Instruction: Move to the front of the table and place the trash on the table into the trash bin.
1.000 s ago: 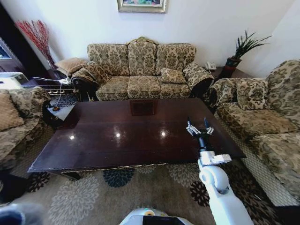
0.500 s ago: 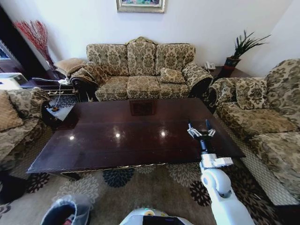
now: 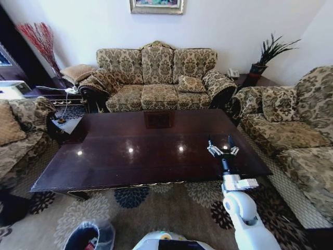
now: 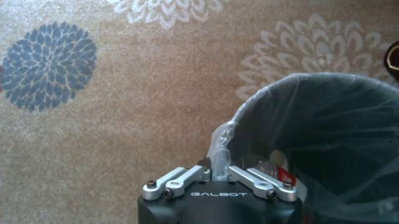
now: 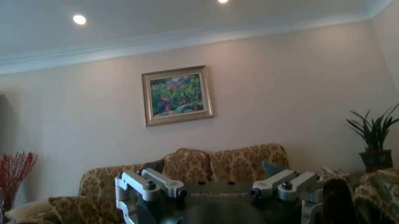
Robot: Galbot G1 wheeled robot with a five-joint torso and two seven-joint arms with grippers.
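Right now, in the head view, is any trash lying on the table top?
No, the glossy dark top of the table is bare, with only the open right gripper raised above its right part.

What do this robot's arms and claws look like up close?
The right arm is smooth, rounded white plastic narrowing to a black wrist. Each gripper, right and left, has a black body printed GALBOT in pale letters, with silver metal finger links fastened by dark screws.

Glossy dark wood table (image 3: 151,148); thin translucent plastic liner in trash bin (image 4: 324,140).
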